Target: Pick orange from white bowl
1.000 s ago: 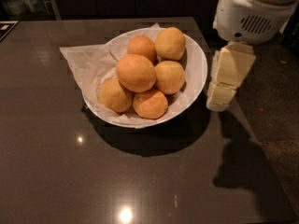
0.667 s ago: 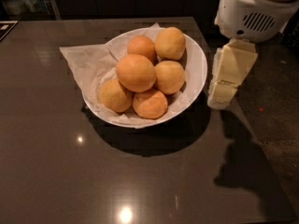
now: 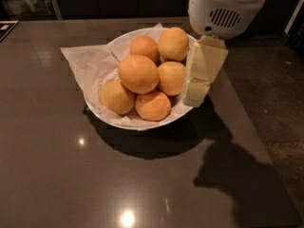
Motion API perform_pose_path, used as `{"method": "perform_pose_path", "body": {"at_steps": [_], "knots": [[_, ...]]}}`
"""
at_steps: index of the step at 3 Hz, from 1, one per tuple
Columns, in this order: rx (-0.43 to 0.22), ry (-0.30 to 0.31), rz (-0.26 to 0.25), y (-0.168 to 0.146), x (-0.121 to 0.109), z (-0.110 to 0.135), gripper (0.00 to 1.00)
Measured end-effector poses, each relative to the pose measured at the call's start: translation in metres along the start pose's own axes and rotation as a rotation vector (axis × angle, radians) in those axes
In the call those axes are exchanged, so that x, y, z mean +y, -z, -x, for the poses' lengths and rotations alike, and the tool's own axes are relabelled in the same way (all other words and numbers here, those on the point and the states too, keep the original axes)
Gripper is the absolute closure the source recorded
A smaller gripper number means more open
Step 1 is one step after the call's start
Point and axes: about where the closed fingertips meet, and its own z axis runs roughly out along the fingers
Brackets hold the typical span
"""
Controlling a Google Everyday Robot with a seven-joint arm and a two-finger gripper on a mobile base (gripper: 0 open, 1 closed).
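Six round fruits sit piled in the wide, shallow, glossy white bowl [image 3: 124, 122], which is lined with crumpled white paper [image 3: 83, 63] on a dark glossy tabletop [image 3: 57, 165]. The target is the largest, deeper-coloured matte orange [image 3: 138, 73], on top of the pile near bowl centre. Five smaller oranges [image 3: 173, 43], yellower, sit around it.

Change: the cream-coloured gripper [image 3: 195, 91], under the white vented arm housing [image 3: 225, 8], was clear of the bowl at 3 o'clock. It has moved in and now overlaps the rim at 3 o'clock, tip just beside the small fruit there. Open or closed: cannot tell. Nothing seen in it.

The orange is untouched and still in the bowl. Likely mid-approach, with no grasp begun. Next it probably needs to travel toward 9 o'clock, over the pile top.
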Motion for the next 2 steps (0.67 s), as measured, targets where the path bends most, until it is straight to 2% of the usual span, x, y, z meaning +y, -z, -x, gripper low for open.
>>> {"method": "perform_pose_path", "body": {"at_steps": [2], "knots": [[0.022,0.053,-0.005,-0.012,-0.006,0.053,0.0]]}}
